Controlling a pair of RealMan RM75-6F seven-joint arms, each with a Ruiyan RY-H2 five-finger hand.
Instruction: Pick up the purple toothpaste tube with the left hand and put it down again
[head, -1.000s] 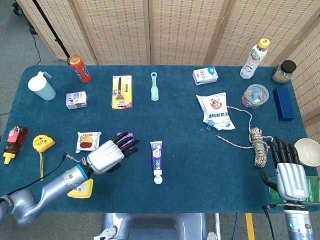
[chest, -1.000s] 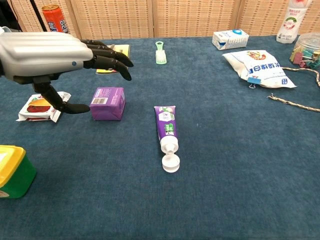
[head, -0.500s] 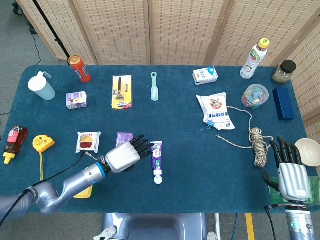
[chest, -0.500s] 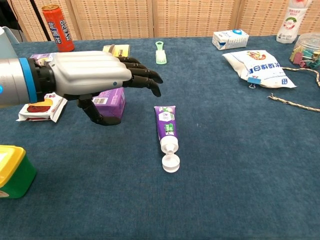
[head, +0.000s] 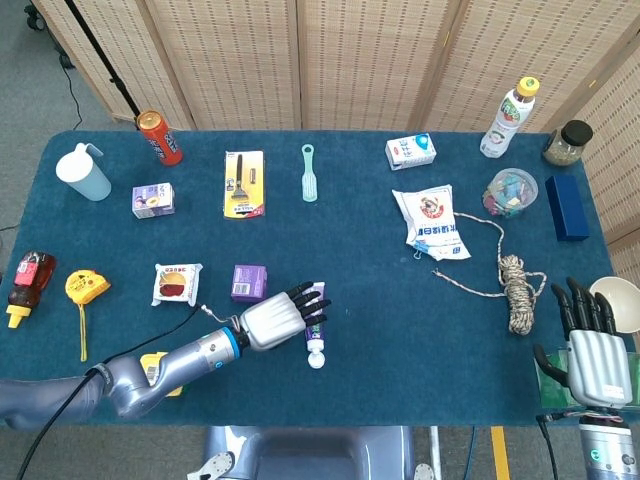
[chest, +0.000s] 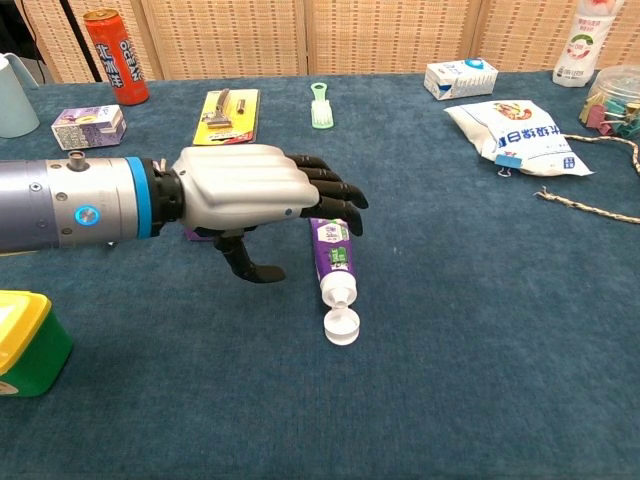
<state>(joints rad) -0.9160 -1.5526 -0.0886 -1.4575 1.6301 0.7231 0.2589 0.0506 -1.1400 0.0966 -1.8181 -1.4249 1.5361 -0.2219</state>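
Left hand (chest: 262, 190) has swept right over the last sec, now over the tube (chest: 334, 255) w/ fingers apart, nothing gripped yet; pickup looks imminent.

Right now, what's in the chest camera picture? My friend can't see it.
The robot's left hand hovers open over a purple toothpaste tube lying on the blue table, its white cap flipped open toward the camera.

Woven screens (head: 300, 60) behind blue table (head: 360, 360)
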